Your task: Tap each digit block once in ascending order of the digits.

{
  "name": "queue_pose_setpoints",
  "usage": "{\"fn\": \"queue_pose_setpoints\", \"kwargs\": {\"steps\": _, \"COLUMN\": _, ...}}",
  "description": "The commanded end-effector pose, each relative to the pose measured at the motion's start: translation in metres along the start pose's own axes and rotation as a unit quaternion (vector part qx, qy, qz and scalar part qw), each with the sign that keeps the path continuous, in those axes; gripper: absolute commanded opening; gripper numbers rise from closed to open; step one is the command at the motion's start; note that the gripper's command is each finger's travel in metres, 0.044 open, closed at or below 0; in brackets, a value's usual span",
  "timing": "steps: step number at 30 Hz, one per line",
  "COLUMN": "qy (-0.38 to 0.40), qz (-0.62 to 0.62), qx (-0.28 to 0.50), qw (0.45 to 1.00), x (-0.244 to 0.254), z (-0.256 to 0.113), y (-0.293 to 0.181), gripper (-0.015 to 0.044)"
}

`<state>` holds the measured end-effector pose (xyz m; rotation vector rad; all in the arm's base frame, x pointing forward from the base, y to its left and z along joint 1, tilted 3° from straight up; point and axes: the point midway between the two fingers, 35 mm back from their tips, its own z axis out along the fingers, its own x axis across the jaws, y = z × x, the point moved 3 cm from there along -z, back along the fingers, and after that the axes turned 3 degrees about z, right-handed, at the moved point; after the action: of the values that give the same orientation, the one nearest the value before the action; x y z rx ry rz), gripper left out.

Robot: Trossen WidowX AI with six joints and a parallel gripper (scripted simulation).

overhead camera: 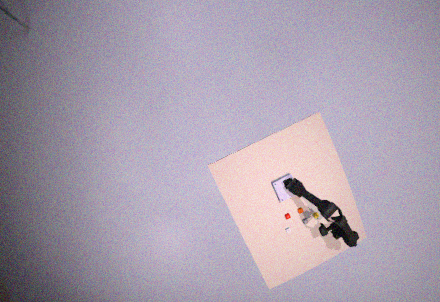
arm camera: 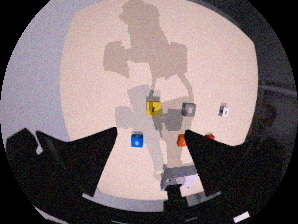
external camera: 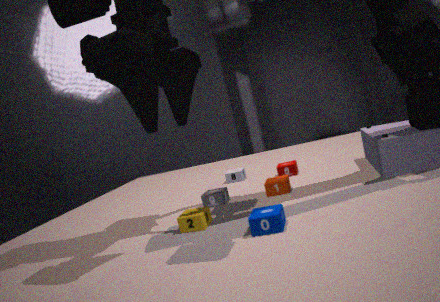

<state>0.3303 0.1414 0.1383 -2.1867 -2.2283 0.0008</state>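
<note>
My gripper (external camera: 166, 127) (arm camera: 151, 132) is open and empty, high above the table, its tips clear of every block. A blue block (external camera: 267, 220) (arm camera: 137, 141) shows 0; the arm hides it in the top view. An orange block (overhead camera: 300, 210) (external camera: 277, 186) (arm camera: 182, 140) shows 1, partly behind a finger in the wrist view. A yellow block (overhead camera: 316, 215) (external camera: 194, 221) (arm camera: 153, 108) shows 2. A white block (overhead camera: 288, 230) (external camera: 235, 175) shows what looks like 8. A grey block (external camera: 215, 197) (arm camera: 189, 109) and a red block (overhead camera: 287, 216) (external camera: 287, 168) have unclear digits.
A grey box-shaped base (external camera: 419, 150) (overhead camera: 280, 189) stands under the arm's foot, beyond the orange and red blocks. The pale table top (overhead camera: 259, 175) carries the blocks, and the arm's shadows fall across it around the yellow and grey blocks.
</note>
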Motion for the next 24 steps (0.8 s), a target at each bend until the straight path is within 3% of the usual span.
{"fn": "queue_pose_setpoints", "kwargs": {"steps": 1, "qy": -0.001, "qz": -0.003, "qx": 0.0, "qw": 1.0, "x": -0.001, "z": 0.0, "y": 0.001, "gripper": 0.04}}
{"fn": "queue_pose_setpoints", "kwargs": {"steps": 9, "qy": -0.001, "qz": -0.003, "qx": 0.0, "qw": 1.0, "x": -0.003, "z": 0.0, "y": 0.002, "gripper": 0.04}}
{"fn": "queue_pose_setpoints", "kwargs": {"steps": 16, "qy": -0.005, "qz": -0.002, "qx": -0.001, "qw": 1.0, "x": -0.1, "z": -0.001, "y": 0.012, "gripper": 0.04}}
{"fn": "queue_pose_setpoints", "kwargs": {"steps": 24, "qy": -0.005, "qz": -0.002, "qx": -0.001, "qw": 1.0, "x": -0.103, "z": -0.001, "y": 0.012, "gripper": 0.04}}
